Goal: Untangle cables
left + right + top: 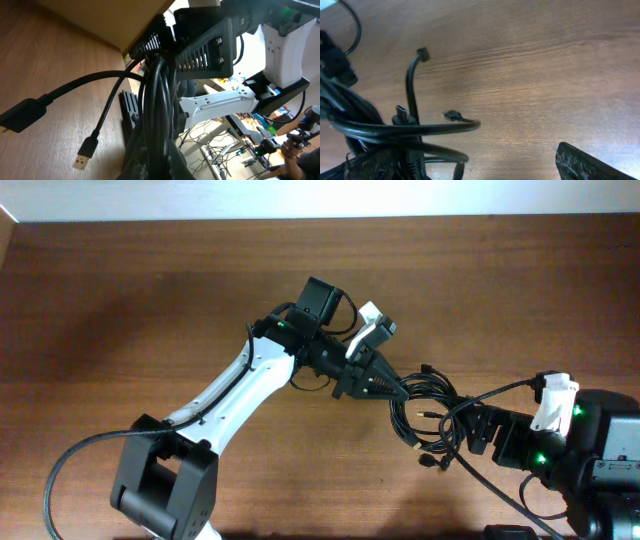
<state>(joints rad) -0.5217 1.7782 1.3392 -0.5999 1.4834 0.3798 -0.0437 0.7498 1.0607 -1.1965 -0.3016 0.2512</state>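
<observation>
Broadly, the wooden bench (150, 300) carried both arms, with the cables (428, 408) bunched between the two grippers. The left gripper (385, 388) was clamped on the cables, while the right gripper (478, 430) stood with jaws wide apart, loops lying against one finger. Just beside the left gripper, a loose USB plug (82, 159) hung well above the bench.

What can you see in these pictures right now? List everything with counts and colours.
cables: several, black, tangled in one bundle right of centre
USB plug: one, black with metal tip, loose end beside the bundle
table: one, brown wood, under everything
white strip: one, along the top edge
left arm: one, white and black, from lower left
left fingers: two, black, closed on the bundle
right arm: one, mostly black, lower right
right fingers: two, black, spread apart at the bundle
</observation>
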